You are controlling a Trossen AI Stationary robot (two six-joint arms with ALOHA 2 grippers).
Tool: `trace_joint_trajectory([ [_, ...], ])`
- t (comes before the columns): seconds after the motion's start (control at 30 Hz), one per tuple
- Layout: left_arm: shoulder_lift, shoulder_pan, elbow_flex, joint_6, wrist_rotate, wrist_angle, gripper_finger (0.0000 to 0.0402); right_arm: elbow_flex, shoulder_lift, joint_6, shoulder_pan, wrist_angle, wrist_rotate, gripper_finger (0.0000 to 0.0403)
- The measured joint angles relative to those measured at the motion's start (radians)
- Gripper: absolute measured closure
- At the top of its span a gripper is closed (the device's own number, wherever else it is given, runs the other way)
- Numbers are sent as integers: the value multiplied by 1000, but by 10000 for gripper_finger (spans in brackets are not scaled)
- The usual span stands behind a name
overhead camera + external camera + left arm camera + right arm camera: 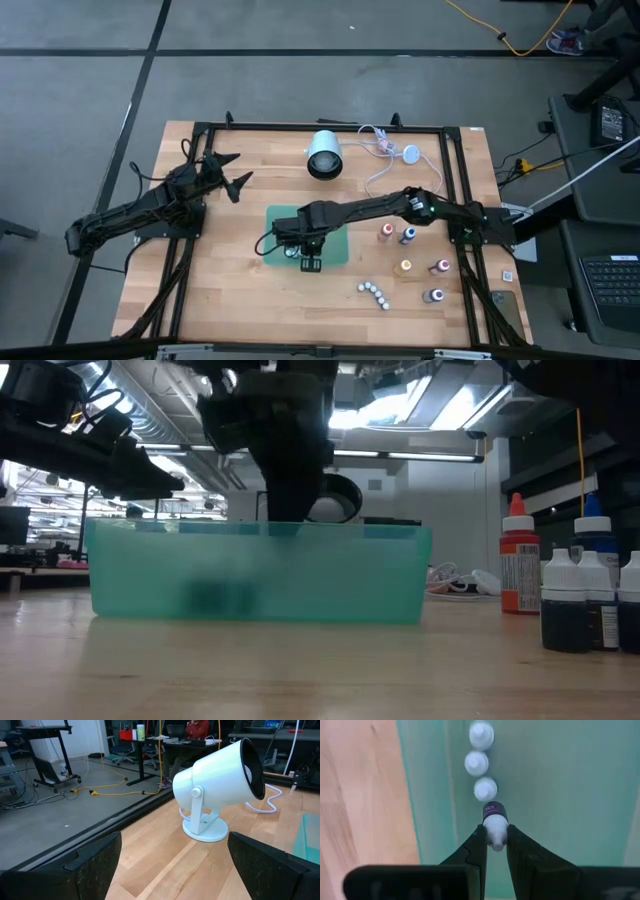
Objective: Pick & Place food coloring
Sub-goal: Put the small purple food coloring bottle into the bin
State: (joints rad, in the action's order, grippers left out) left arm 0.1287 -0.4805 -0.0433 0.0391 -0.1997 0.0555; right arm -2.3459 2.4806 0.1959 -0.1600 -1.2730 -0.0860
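Note:
My right gripper point(495, 832) reaches down into the green tray point(335, 245), shut on a tiny food coloring bottle point(494, 812) with a purple label and a white cap. Beyond it, three white bottle caps point(477, 763) stand in a row over the tray floor, close to one wall. Red point(387, 231), blue point(408, 235), orange point(405, 266), dark red point(440, 266) and dark grey point(433, 295) bottles stand upright on the table right of the tray. My left gripper point(170, 870) waits open at the table's far left, facing a white lamp point(215, 785). My right gripper pinches the small bottle's white cap point(496, 826) between its two fingertips. The fingers come from above, pointing almost straight down. The bottle's purple-labelled body points away below the fingers, over the tray floor. I cannot tell whether its bottom touches the floor.
A short row of tiny white-capped bottles point(375, 293) lies on the wood near the front, right of the tray. The white lamp point(324, 155) and its cable point(385, 150) sit at the far edge. A black frame point(455, 180) borders the table.

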Motion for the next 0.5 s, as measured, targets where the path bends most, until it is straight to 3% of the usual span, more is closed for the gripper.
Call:
trace_joint_trajectory([
  [0.5,0,0,0,0,0,0,41,0,42,1,0,6,-4,343],
])
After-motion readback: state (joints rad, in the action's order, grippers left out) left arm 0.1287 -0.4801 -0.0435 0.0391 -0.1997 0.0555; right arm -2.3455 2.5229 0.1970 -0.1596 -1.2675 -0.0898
